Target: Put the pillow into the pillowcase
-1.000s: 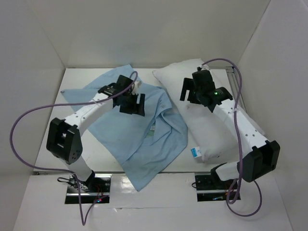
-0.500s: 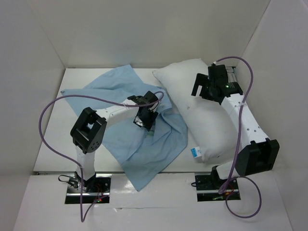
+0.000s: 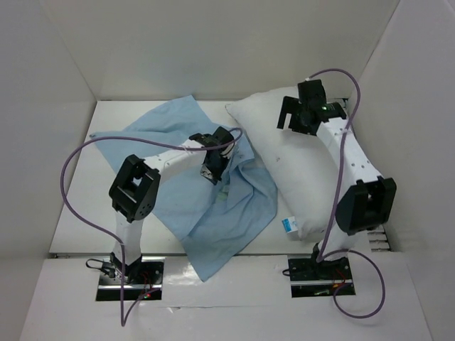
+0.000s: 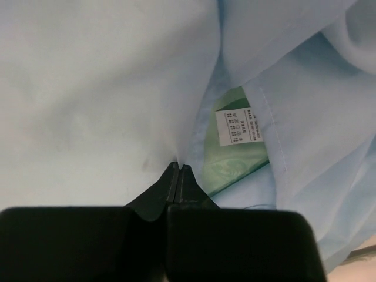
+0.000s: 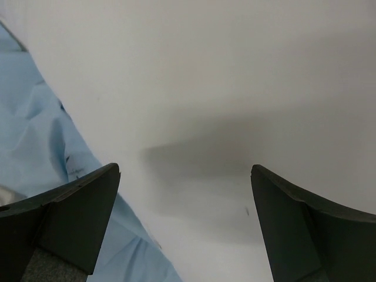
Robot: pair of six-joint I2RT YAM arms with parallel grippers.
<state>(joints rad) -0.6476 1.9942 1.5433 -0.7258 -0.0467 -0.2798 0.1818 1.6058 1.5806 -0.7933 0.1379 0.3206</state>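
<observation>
One pillowcase (image 3: 160, 145) lies spread on the bench (image 3: 106, 117) beside one pillow (image 3: 302, 181). A fold by its mouth, near the label (image 4: 238, 126), is pinched by the left gripper (image 4: 178, 171), probably to lift it open. The right gripper (image 5: 185, 173) is spread wide over the pillow, seemingly for grasping.

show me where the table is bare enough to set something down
Bare white table shows near left, between the thin light blue cloth pillowcase and the left wall, and in the narrow far wedge between its far corner and the plump white rectangular pillow. The middle is crowded: cloth meets pillow, the left gripper shut on a fold.
</observation>
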